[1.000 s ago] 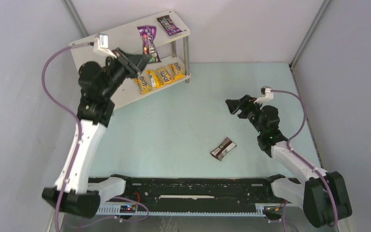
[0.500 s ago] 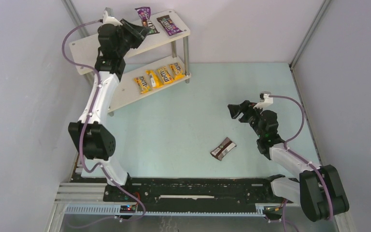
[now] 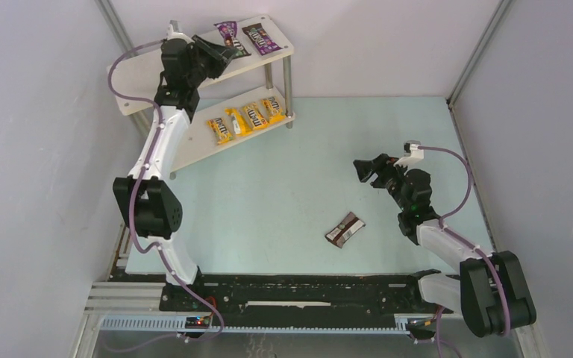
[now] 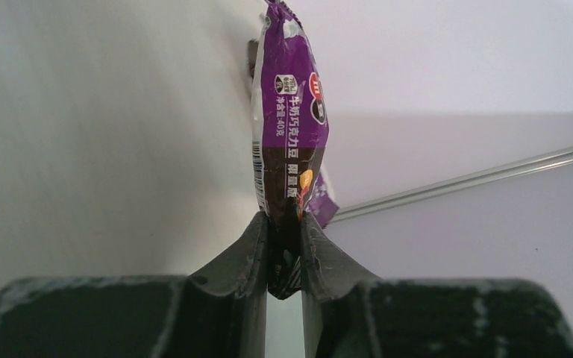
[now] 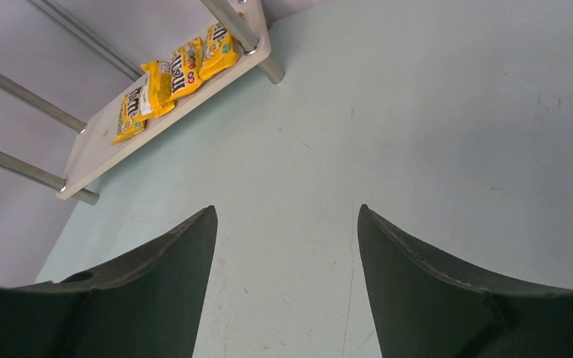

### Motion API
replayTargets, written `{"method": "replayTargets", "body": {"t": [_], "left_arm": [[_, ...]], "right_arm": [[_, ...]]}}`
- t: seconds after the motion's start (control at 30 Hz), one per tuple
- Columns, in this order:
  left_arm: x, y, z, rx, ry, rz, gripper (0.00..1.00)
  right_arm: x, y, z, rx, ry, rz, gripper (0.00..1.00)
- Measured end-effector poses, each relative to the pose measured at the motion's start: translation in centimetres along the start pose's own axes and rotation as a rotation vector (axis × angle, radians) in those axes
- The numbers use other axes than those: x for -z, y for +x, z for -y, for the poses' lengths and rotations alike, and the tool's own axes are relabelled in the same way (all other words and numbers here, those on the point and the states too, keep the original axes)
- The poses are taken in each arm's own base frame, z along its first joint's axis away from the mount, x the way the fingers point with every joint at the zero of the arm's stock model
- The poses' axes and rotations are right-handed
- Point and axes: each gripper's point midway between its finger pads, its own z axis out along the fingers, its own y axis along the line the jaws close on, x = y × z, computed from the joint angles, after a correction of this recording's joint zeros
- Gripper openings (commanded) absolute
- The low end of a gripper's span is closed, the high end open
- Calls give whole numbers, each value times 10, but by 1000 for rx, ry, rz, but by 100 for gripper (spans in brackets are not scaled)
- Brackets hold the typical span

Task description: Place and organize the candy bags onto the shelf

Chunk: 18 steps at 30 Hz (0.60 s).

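My left gripper (image 4: 284, 224), clenched on a purple packet (image 4: 291, 134), has edged toward the shelf (image 3: 142, 74) top's second purple packet (image 3: 261, 37); my right gripper (image 5: 285, 212) stays released.

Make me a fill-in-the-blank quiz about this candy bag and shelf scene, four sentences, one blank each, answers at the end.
1. The candy bag pinched in the left claw is coloured ____.
2. The lower tier of the shelf holds ____ yellow bags.
3. The loose bag lying on the table is dark ____.
4. The right claw holds nothing and is ____.

Answers: purple; four; brown; open.
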Motion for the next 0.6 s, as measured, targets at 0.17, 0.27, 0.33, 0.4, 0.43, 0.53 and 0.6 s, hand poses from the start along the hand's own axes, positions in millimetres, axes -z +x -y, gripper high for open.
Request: {"method": "replayTargets", "body": {"t": [0.17,0.27,0.33,0.4,0.43,0.53,0.6], "left_arm": [[-5,13,-18,52,-38,-33,24],[-6,15,-21,73,-46,-38,28],[-6,15,-20,77,-44,-37,30],[-6,15,-19,80,-42,-35,32],[-6,14,-19,83,-41,-34,32],[-6,14,-18,85,-38,-32,30],[-7,14,-19,87,-36,-33,29]], "right_arm": [[-2,0,3,-20,0,-2,78],[-2,1,3,-23,-3,-4,78],[-2,1,2,-28,-6,-4,78],[-2,1,3,-33,-6,-6,78],[-2,0,4,-39,-5,-5,78],[-3,1,6,-44,-4,-9,78],[-3,2,7,-48,-3,-14,78]]}}
